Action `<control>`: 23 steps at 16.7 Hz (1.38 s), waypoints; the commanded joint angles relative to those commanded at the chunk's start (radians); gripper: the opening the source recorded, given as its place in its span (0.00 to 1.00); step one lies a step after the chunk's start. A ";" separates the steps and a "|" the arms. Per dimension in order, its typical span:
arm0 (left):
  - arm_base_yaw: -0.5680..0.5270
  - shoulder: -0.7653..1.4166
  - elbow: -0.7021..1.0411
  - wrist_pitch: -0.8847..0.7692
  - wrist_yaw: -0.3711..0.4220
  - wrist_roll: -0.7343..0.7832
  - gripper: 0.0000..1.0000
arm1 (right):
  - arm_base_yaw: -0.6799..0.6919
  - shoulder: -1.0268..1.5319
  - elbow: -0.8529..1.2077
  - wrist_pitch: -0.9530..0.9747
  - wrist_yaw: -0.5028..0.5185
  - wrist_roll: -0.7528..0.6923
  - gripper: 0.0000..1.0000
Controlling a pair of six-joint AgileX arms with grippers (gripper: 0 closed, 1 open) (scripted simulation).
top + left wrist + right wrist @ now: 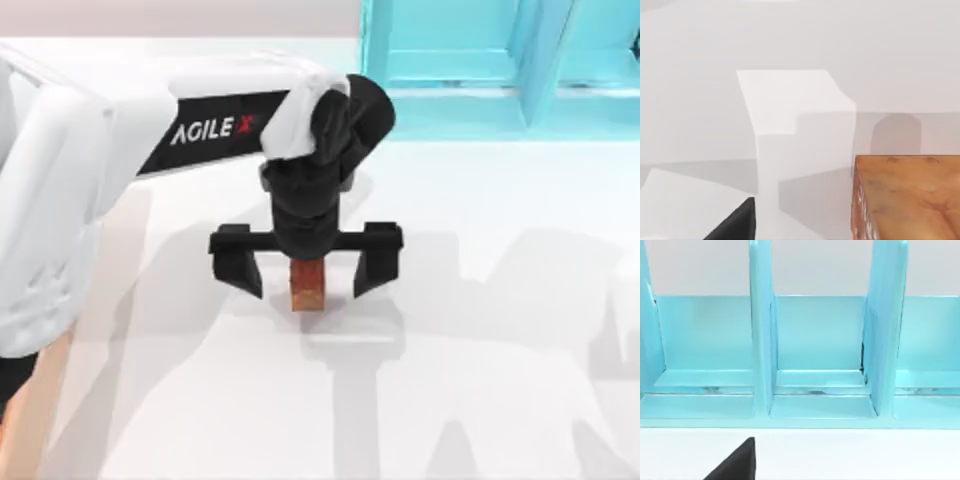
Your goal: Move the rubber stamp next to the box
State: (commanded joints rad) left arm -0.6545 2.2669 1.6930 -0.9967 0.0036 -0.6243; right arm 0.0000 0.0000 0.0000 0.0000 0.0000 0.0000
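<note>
Left gripper (306,272) spread wide at frame centre, fingers either side of rubber stamp (308,286) without touching, stamp top hidden under wrist, turquoise shelf frame (470,70) upper right, cut off by edge.

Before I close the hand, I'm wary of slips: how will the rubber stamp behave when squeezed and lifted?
The rubber stamp looks like a rigid, flat-faced block, so it probably won't roll. Its faces look glossy, so it may slip. It stands between the left hand's open fingers, narrower than their span, and might tip if one touches first.
</note>
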 joint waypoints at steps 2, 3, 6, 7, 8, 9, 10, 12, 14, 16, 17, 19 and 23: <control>0.000 0.000 0.000 0.000 0.000 0.000 0.92 | 0.000 0.000 0.000 0.000 0.000 0.000 1.00; 0.000 0.000 0.000 0.000 0.000 0.000 0.85 | 0.000 0.000 0.000 0.000 0.000 0.000 1.00; 0.000 0.000 0.000 0.000 0.000 0.000 0.62 | 0.000 0.000 0.000 0.000 0.000 0.000 1.00; 0.000 0.000 0.000 0.000 0.000 0.000 0.55 | 0.000 0.000 0.000 0.000 0.000 0.000 1.00; 0.000 0.000 0.000 0.000 0.000 0.000 0.47 | 0.000 0.000 0.000 0.000 0.000 0.000 1.00; 0.000 0.000 0.000 0.000 0.000 0.000 0.40 | 0.000 0.000 0.000 0.000 0.000 0.000 1.00; 0.000 0.000 0.000 0.000 0.000 0.000 0.32 | 0.000 0.000 0.000 0.000 0.000 0.000 1.00; 0.000 0.000 0.000 0.000 0.000 0.000 0.17 | 0.000 0.000 0.000 0.000 0.000 0.000 1.00; 0.000 0.000 0.000 0.000 0.000 0.000 0.02 | 0.000 0.000 0.000 0.000 0.000 0.000 1.00; 0.000 0.000 0.000 0.000 0.000 0.000 0.00 | 0.000 0.000 0.000 0.000 0.000 0.000 1.00; 0.000 0.000 0.000 0.000 0.000 0.000 0.00 | 0.000 0.000 0.000 0.000 0.000 0.000 1.00; 0.000 0.000 0.000 0.000 0.000 0.000 0.00 | 0.000 0.000 0.000 0.000 0.000 0.000 1.00; 0.000 -0.001 0.001 0.000 0.000 0.001 0.00 | 0.000 0.000 0.000 0.000 0.000 0.000 1.00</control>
State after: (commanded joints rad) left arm -0.6540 2.2658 1.6938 -0.9969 0.0041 -0.6235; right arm 0.0000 0.0000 0.0000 0.0000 0.0000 0.0000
